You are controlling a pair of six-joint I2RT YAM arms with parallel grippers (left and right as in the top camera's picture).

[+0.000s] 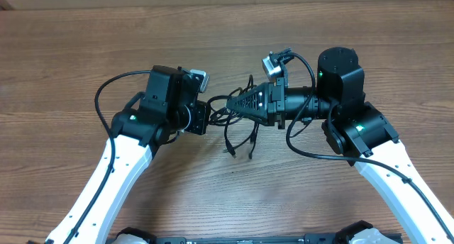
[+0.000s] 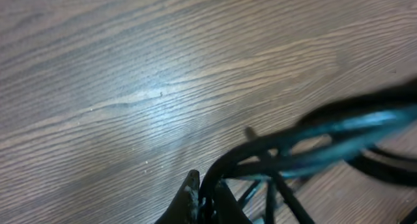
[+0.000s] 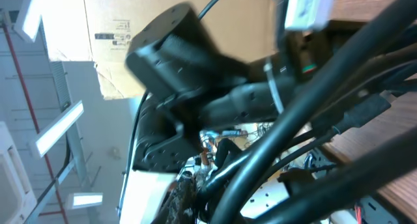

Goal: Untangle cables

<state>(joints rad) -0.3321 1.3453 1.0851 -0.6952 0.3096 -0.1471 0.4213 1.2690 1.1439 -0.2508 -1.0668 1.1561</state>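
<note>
The cables (image 1: 237, 127) form a black tangle held up between my two grippers at mid-table, with loose plug ends hanging toward the wood. My left gripper (image 1: 208, 118) meets the tangle from the left and is shut on a strand. In the left wrist view its fingertips (image 2: 192, 193) pinch a black cable (image 2: 306, 149) that runs off to the right. My right gripper (image 1: 229, 104) points left and is shut on the cables too. The right wrist view has thick blurred cables (image 3: 306, 113) crossing in front, with its gripper (image 3: 202, 196) clamped on strands at the bottom.
The wooden table (image 1: 85, 38) spreads all round the two arms. Thicker black arm wires loop beside the left arm (image 1: 103, 95) and under the right arm (image 1: 305, 148). A cardboard box (image 3: 107, 28) shows behind the left arm in the right wrist view.
</note>
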